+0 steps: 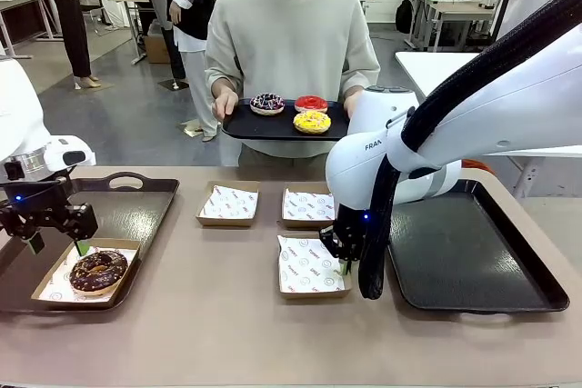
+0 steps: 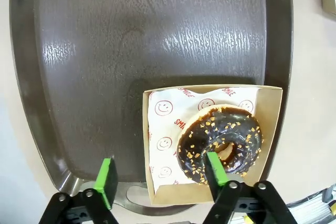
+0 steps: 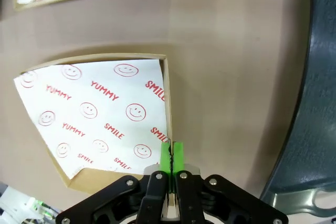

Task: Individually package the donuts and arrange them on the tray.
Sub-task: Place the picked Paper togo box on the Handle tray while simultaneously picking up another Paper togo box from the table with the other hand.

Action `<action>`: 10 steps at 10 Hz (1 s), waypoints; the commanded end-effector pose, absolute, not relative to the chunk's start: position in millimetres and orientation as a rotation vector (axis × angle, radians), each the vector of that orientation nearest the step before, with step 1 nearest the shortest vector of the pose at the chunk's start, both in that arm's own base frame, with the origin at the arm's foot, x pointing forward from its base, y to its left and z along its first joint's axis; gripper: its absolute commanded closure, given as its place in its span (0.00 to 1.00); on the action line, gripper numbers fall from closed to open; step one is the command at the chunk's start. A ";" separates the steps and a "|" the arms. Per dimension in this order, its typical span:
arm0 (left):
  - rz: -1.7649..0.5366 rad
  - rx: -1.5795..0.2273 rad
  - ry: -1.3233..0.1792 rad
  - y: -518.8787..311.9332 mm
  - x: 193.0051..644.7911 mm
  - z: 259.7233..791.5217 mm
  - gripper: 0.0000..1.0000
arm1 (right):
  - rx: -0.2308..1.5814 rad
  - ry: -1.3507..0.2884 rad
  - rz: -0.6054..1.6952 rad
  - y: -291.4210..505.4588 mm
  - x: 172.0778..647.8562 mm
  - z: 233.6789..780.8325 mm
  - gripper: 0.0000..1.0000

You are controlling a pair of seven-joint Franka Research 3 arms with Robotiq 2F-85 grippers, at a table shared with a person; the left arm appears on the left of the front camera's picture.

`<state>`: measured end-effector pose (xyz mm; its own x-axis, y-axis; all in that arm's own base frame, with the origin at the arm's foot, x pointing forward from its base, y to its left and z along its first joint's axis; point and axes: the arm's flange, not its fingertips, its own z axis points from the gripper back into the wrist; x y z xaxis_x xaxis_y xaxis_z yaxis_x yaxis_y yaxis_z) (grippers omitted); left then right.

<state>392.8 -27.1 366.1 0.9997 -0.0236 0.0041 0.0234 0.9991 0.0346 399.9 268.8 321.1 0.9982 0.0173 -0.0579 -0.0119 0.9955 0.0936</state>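
While my left gripper [image 1: 58,244] hangs at the lower left of the front view, its jaws stand wide apart with nothing between them. Just beneath it the chocolate donut [image 1: 98,270], flecked with pale sprinkles, lies in a paper-lined box [image 1: 55,290] on the near corner of the left tray [image 1: 136,211]. In my left wrist view one green pad [image 2: 215,169] shows in front of the donut's edge and the other over the tray's rim beside the box.

Right of centre, my right gripper [image 1: 346,250] points down at the near box [image 1: 309,268]. Its pads are pressed together on the thin cardboard wall at the box's right side. Smiley-printed paper lines the box. The right tray [image 1: 473,261] lies just beside it on the table [image 1: 227,333].

Farther back, two more boxes [image 1: 229,203] sit side by side at mid-table.

Beyond the far edge a person [image 1: 291,34] holds a black tray [image 1: 238,124] in both hands. On it are the dark sprinkled donut [image 1: 267,103], the red donut [image 1: 311,104] and the yellow donut [image 1: 312,122].
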 end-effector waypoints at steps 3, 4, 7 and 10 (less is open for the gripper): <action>-0.025 -0.155 0.007 -18.1 392.5 382.0 0.02 | 0.134 0.028 -0.001 272.2 390.7 344.2 1.00; -0.052 -0.325 0.001 -7.0 388.0 396.4 0.02 | 0.158 -0.002 0.025 271.2 383.3 369.0 1.00; -0.014 -0.662 -0.126 38.1 368.6 430.4 0.02 | 0.154 -0.032 0.058 255.2 371.4 454.0 1.00; -0.051 -0.998 -0.174 102.9 348.6 432.8 0.02 | 0.133 0.023 0.021 234.1 403.3 513.8 1.00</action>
<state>345.9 82.3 443.0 0.9854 0.0513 0.1621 0.0940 0.6301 -0.7708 379.2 236.0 507.1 0.9997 0.0139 0.0183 -0.0165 0.9892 0.1453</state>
